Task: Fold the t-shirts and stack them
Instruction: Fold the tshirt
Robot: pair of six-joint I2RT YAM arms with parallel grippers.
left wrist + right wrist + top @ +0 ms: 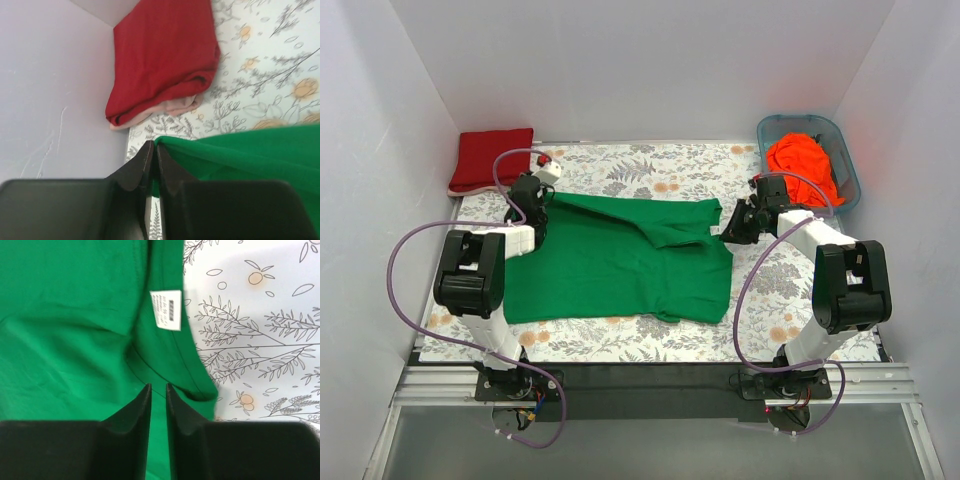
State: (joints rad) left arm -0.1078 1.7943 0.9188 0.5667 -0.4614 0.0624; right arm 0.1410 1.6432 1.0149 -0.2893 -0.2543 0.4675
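A bright green t-shirt (620,260) lies spread across the middle of the floral table cover, with one part folded over near its right end. My left gripper (533,203) sits at the shirt's far left corner. In the left wrist view its jaws (153,146) are slightly open at the green fabric's (250,150) edge. My right gripper (728,235) is at the shirt's right edge. Its jaws (158,386) stand a narrow gap apart over the green cloth (75,330) near the white label (166,309). A folded dark red t-shirt (492,158) (160,55) lies at the back left corner. The orange t-shirt (803,163) is bundled in the tub.
A blue-grey plastic tub (847,152) stands at the back right against the wall. White walls close in the left, back and right sides. The floral cover (790,300) shows bare to the right of the green shirt and along the front.
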